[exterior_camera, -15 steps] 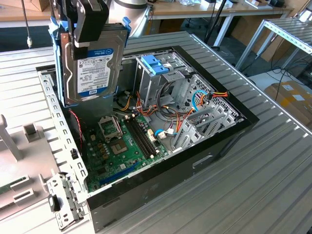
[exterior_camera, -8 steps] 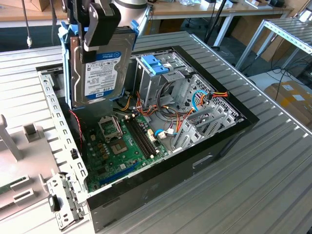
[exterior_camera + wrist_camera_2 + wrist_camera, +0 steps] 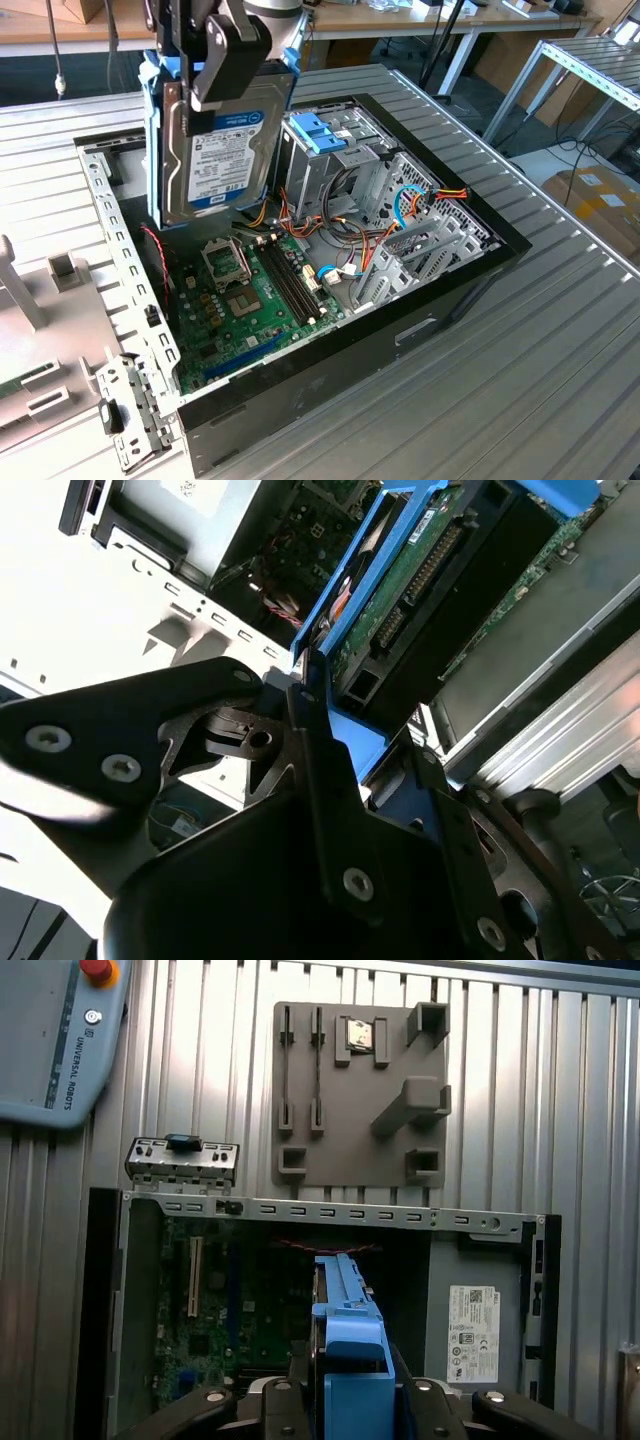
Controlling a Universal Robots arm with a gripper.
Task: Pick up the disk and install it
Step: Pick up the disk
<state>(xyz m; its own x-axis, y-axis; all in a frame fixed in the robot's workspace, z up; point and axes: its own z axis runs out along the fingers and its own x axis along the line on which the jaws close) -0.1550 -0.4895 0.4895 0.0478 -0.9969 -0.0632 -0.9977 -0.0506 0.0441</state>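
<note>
The disk [image 3: 212, 150], a silver hard drive with a white and blue label in a blue plastic rail, hangs upright over the open computer case [image 3: 470, 265], above the motherboard [image 3: 250, 300]. My gripper [image 3: 218, 62] is shut on its upper part, one black finger across the labelled face. In the second wrist view the disk's green circuit-board side [image 3: 420, 570] and blue rail show between my black fingers [image 3: 322, 780]. In the first wrist view the disk's blue rail [image 3: 347, 1335] stands edge-on in my gripper [image 3: 350, 1405], over the case interior.
A metal drive cage with a blue latch [image 3: 320, 132] and loose cables [image 3: 400, 215] sit at the exterior view's right of the disk. A grey power-supply box [image 3: 475, 1325], a grey fixture plate [image 3: 355, 1090], a small metal bracket [image 3: 182, 1155] and a teach pendant [image 3: 55, 1040] lie nearby.
</note>
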